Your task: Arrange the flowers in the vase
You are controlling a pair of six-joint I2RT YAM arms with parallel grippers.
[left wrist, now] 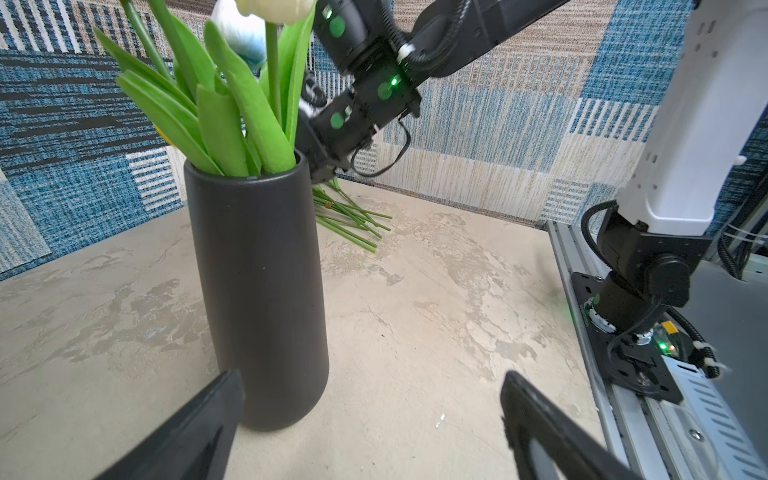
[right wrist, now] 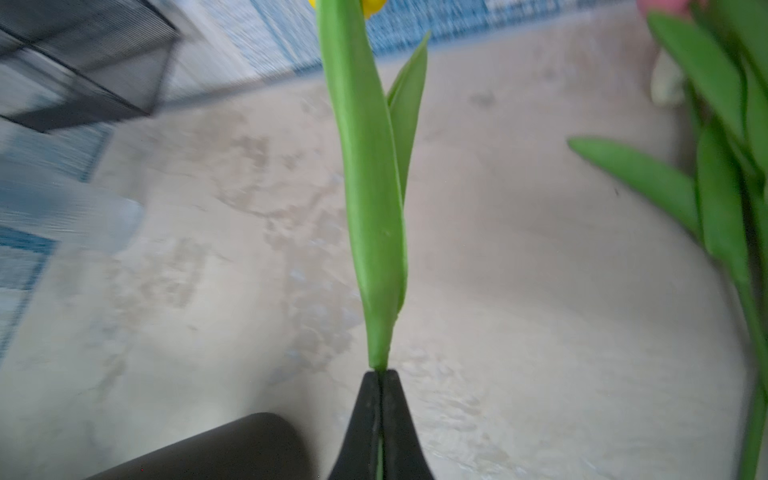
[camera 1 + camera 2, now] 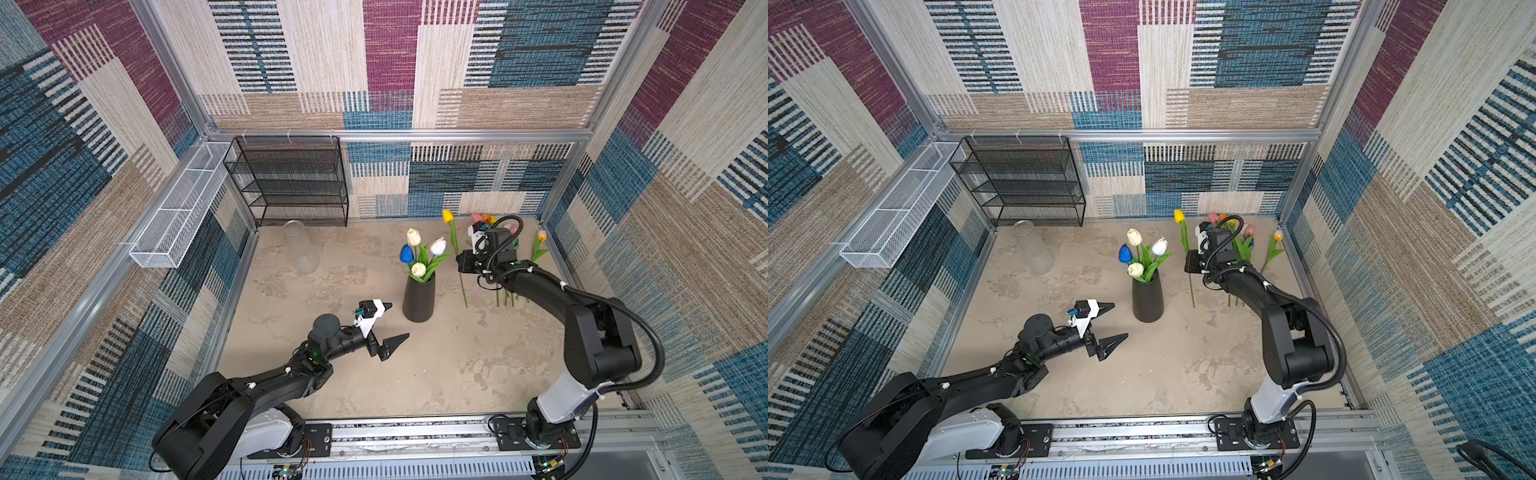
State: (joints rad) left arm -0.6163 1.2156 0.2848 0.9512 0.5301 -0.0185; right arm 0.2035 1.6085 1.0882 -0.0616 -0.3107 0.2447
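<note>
Right gripper (image 2: 380, 372) is pinched tight on the stem of the yellow tulip (image 3: 447, 216), just under its leaves, right of centre in both top views. Can't tell if the stem end is off the table (image 3: 415, 374). Left gripper (image 3: 400, 320) gapes wide, holds nothing, and hovers just lower left of the black vase (image 3: 419, 301) at mid-frame. The vase is upright and holds four tulips (image 3: 418, 269), one blue and three white. Loose flowers (image 3: 476, 217) lie bunched behind the right arm, upper right of the table, with pink and orange heads toward the back wall.
</note>
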